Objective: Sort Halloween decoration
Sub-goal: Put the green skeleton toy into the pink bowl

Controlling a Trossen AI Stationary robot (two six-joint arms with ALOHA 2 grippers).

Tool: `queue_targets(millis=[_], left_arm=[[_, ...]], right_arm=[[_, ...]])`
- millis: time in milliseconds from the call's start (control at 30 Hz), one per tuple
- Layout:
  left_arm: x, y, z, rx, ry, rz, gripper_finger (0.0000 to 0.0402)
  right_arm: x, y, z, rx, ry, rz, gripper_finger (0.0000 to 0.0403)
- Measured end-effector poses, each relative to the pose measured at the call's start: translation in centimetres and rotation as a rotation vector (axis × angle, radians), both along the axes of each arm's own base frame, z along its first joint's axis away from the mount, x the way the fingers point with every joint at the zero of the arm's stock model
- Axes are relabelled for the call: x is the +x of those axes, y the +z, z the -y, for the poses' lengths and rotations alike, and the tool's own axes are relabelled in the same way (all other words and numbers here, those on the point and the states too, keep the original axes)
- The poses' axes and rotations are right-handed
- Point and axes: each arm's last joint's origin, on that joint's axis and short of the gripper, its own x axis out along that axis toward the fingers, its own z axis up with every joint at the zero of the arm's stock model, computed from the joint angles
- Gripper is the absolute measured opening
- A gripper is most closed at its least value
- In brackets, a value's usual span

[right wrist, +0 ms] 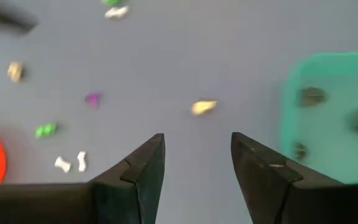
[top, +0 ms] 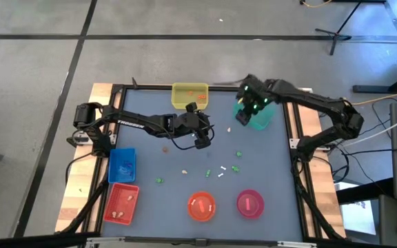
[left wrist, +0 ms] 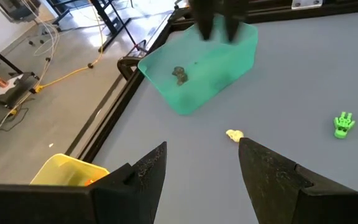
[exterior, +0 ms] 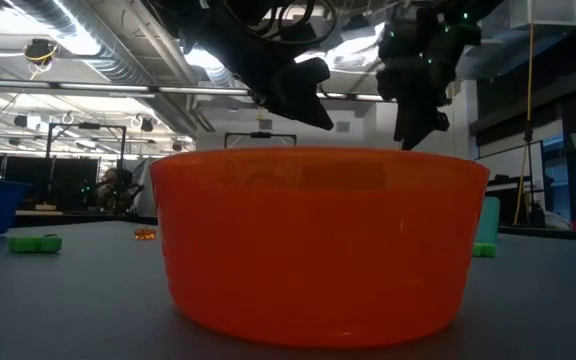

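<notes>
Right gripper [top: 242, 116] fingers spread, empty, beside teal tray [top: 259, 118]: should drop straight over beige trinket [right wrist: 203, 107], pinch centred; left gripper [top: 201, 142] spread, idle mid-bench.

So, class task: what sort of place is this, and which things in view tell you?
Probably a robotics lab or workshop. A framed grey table stands on a bare concrete floor, cables trail beside it, and the low view shows exposed ceiling ducts overhead.
</notes>
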Motion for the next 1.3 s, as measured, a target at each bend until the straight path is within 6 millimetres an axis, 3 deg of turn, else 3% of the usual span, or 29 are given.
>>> queue_targets(millis=[200,433,633,800,1033,1300], left_arm=[[0.0,-0.1,0.7,-0.003,-0.018,-0.017,0.0186],[-0.4,-1.0,3.0,-0.078,-0.034,-0.084,0.0186],[-0.9,-1.6,4.4,-0.126,-0.033,-0.139,0.0186],[-1.2,-1.9,5.0,-0.138,-0.036,-0.174,0.0186],[-1.4,-2.1,5.4,-0.136,-0.043,-0.209,0.0186],[-1.4,-2.2,5.4,-0.136,-0.042,-0.212,0.0186]], right_arm=[[1.7,-0.6,-5.7,-0.076,0.189,-0.100,0.0182],[0.4,-4.6,-9.7,-0.045,0.262,-0.289,0.0182],[0.4,-8.4,-10.7,-0.066,0.273,-0.192,0.0182],[0.4,-10.3,-11.4,-0.091,0.305,-0.106,0.0182],[0.0,-12.0,-12.6,-0.146,0.349,-0.062,0.0182],[-0.9,-13.3,-12.5,-0.210,0.327,-0.095,0.0182]])
